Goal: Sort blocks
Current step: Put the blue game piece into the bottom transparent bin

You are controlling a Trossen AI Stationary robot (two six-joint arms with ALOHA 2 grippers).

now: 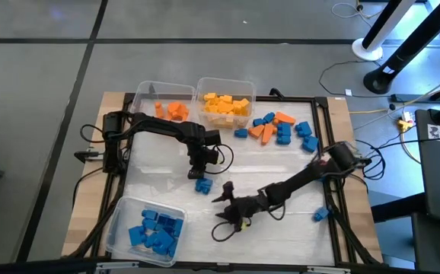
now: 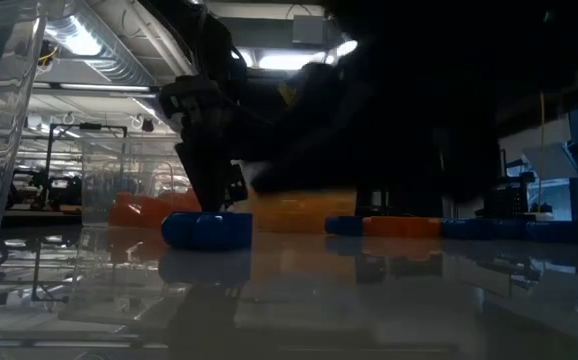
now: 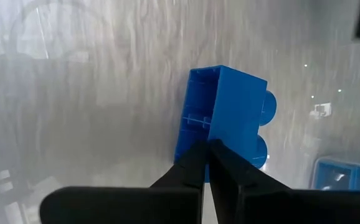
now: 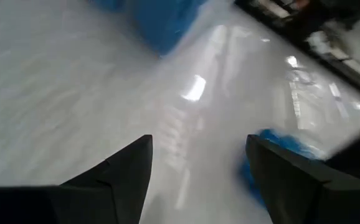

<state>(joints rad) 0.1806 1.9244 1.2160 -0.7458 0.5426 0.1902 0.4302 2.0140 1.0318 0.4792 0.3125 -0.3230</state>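
Just ahead of my left tool [image 1: 199,173], pinched on nothing, lies a blue block [image 1: 202,185] on the desk [image 1: 159,183]; right tool [image 1: 221,207] spread; next, I judge, reopen and straddle it.

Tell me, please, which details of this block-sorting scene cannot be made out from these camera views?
- Low view: the upper right is blacked out by an arm close to the lens, hiding what is behind it.
- Left wrist view: the shut left gripper covers the blue block's near edge, so actual contact is uncertain.
- Right wrist view: blue blocks are motion-blurred and shapeless beyond the open right gripper.
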